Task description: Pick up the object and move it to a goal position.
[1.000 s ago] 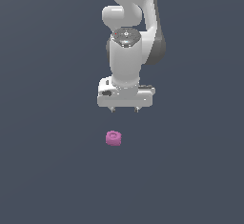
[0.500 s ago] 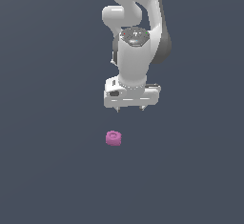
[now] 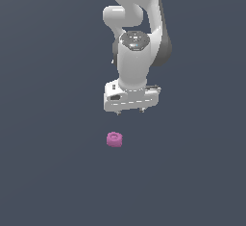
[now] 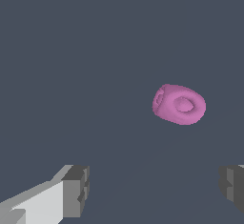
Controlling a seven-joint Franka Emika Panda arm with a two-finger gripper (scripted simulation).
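Note:
The object (image 3: 114, 139) is a small pink-purple stubby cylinder with a round hollow in the top, lying on the dark grey floor. It also shows in the wrist view (image 4: 179, 105). My white gripper (image 3: 129, 111) hangs above it and slightly toward the exterior view's right, apart from it. The gripper (image 4: 152, 189) is open and empty, with its two grey fingertips (image 4: 76, 190) spread wide. The object lies ahead of the fingertips, not between them.
The white arm (image 3: 137, 37) rises above the gripper. The plain dark grey floor (image 3: 48, 172) surrounds the object on all sides. No goal marker shows.
The gripper has shifted slightly toward the exterior view's right. The object has not moved.

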